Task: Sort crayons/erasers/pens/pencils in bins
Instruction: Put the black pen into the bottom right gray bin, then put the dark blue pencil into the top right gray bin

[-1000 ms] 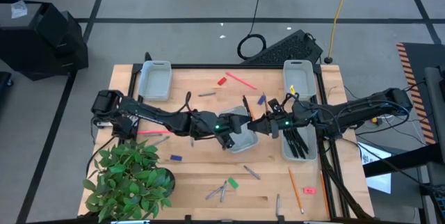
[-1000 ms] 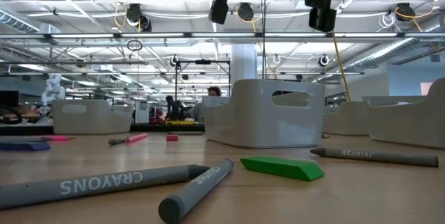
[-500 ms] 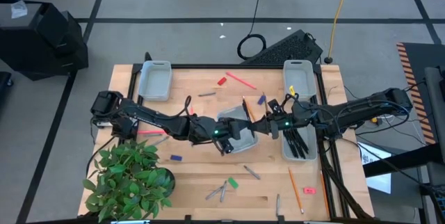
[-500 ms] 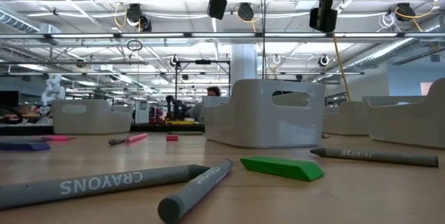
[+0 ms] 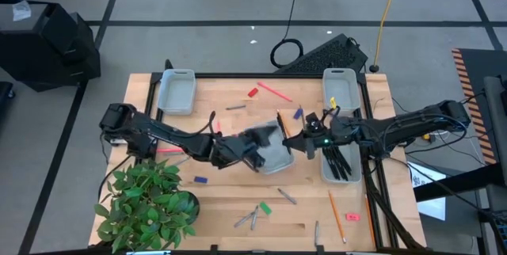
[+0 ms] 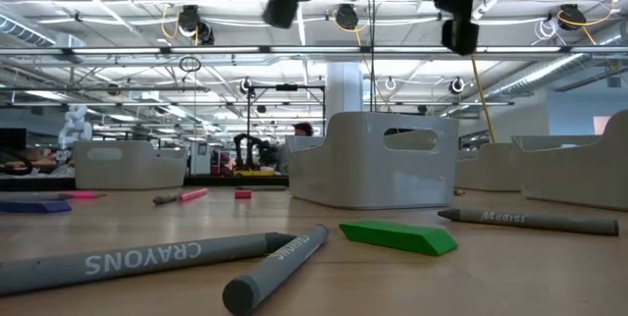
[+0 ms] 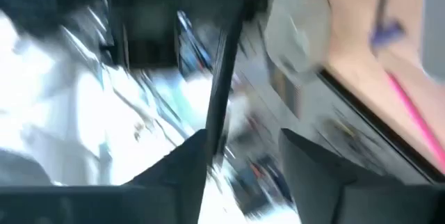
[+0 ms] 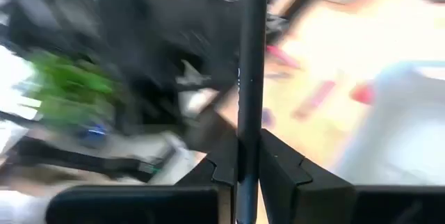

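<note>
A large workshop hall with strip lights stretched behind the wooden surface (image 5: 230, 207), which stood on a grey floor with a leafy plant (image 5: 146, 203) at one near corner.

The right claw (image 5: 287, 138) was pinched shut on a black pen (image 8: 251, 64), gripped between its fingers (image 8: 226, 168) and standing straight up, as the right wrist view showed; it hung beside the middle bin (image 5: 273, 154). The left claw (image 5: 255, 140) hovered over that same bin, its fingers (image 7: 316, 158) set apart with nothing clearly between them.

Sorting looked well under way but far from finished. A bin on the right (image 5: 341, 164) already held several black pens. A bin at the far left (image 5: 176, 93) looked bare, and another at the far right (image 5: 339, 85) looked empty too. Left scattered were:

- grey crayons (image 6: 137, 257) near the front edge, with a green eraser (image 6: 397, 237) just beside them
- an orange pencil (image 5: 336, 217) and a red eraser (image 5: 352, 217) toward the right front
- a pink pencil (image 5: 273, 90), a red eraser (image 5: 253, 93) and a blue eraser (image 5: 298, 114) farther back
- a blue eraser (image 5: 200, 180) near the plant.
</note>
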Action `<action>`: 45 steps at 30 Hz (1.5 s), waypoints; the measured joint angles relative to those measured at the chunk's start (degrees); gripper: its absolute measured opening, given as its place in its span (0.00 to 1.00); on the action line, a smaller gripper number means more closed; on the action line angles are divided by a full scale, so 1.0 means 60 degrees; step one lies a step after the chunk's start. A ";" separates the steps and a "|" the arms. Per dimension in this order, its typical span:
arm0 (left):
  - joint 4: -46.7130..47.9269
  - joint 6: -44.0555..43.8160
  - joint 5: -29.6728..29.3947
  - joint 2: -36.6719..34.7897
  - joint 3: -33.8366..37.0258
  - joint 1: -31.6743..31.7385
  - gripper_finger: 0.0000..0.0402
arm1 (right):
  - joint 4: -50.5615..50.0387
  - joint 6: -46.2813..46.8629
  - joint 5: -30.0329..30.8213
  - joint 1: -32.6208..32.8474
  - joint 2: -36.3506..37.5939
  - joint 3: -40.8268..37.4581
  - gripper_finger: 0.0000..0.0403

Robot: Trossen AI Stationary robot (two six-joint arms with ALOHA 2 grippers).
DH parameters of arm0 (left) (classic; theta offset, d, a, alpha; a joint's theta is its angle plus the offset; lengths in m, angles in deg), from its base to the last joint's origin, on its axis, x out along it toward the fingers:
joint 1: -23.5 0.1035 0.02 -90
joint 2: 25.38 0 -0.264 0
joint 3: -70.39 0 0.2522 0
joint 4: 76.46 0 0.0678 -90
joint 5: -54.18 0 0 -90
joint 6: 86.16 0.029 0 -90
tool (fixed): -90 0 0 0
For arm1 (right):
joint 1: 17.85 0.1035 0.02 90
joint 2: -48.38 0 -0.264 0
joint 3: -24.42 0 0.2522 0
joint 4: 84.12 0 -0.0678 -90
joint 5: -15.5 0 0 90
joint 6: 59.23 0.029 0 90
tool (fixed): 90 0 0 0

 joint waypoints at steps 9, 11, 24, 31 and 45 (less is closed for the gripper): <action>0.7001 -1.0713 -0.0499 -0.2597 0.0036 0.1711 0.55 | -0.9327 0.1694 0.2184 0.1208 -0.0304 0.3081 0.07; 0.8489 -1.2947 0.0354 -0.2979 0.0044 0.2385 0.55 | -1.1018 0.3141 0.1966 0.1627 -0.0429 0.3353 0.07; 0.9640 -1.7189 0.2684 -0.3461 0.1234 0.3931 0.56 | -1.3154 0.8291 0.0372 0.3969 -0.0584 0.2395 0.07; 0.9651 -1.7565 0.3186 -0.3642 0.1272 0.3560 0.56 | -1.2213 0.9117 -0.0540 0.3977 -0.0597 0.0499 0.10; 0.9978 -1.9273 0.3451 -0.5694 0.1264 0.2330 0.56 | -1.2332 0.8149 -0.0224 0.3540 -0.0313 0.0256 0.29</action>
